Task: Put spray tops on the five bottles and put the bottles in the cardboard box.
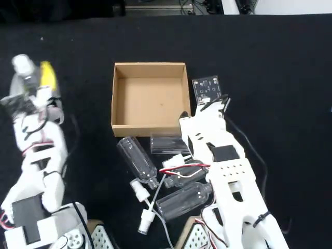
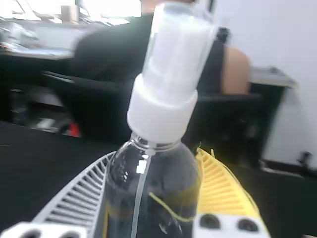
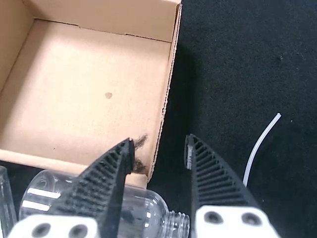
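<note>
My left gripper (image 1: 36, 78), with one white and one yellow finger, is shut on a clear bottle (image 2: 148, 193) at the table's far left. The bottle stands upright and wears a white spray top (image 2: 171, 74). The open cardboard box (image 1: 150, 66) sits mid-table with nothing inside. My right gripper (image 3: 158, 148) hangs open above the box's front right corner (image 3: 166, 104), nothing between its black fingers. An uncapped bottle (image 3: 99, 198) lies just under it. Several more clear bottles (image 1: 136, 158) (image 1: 184, 199) and loose spray tops (image 1: 140, 191) (image 1: 147, 220) lie in front of the box.
A small black board (image 1: 207, 89) on my right wrist shows right of the box. A thin white dip tube (image 3: 261, 148) rests on the black cloth beside the right gripper. Red and white cables (image 1: 181, 167) cross the pile of bottles. The arms' bases (image 1: 57, 228) stand at the front edge.
</note>
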Robot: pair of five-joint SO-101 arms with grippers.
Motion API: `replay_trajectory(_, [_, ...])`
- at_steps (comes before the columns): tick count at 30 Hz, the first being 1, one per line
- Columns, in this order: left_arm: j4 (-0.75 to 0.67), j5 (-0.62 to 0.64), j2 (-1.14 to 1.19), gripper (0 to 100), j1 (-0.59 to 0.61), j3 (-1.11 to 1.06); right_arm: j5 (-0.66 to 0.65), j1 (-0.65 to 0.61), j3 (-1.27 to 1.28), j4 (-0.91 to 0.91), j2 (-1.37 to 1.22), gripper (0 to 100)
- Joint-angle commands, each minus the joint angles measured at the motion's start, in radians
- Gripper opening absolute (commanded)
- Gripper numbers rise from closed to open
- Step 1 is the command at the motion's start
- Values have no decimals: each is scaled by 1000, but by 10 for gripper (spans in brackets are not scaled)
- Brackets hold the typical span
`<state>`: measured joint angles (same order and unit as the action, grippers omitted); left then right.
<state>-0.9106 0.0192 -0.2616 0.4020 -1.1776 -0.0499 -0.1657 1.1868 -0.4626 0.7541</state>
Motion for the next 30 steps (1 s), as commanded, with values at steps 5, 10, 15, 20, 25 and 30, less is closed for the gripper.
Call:
replay_trajectory(5, [-9,2,57,30,-298,209,-5,21,-4,29,39,155])
replay_trajectory(10, [-60,2,229,30,-392,334,-5,21,-4,29,39,155])
replay_trajectory(15, [-180,6,364,30,-426,406,-5,21,-5,29,39,155])
replay_trajectory(20, [-209,8,417,30,-452,423,-5,21,-8,29,39,155])
replay_trajectory(25, [-209,9,476,30,-473,469,-5,21,-8,31,39,155])
replay_trajectory(30, [-209,8,594,30,-470,567,-5,21,-8,31,39,155])
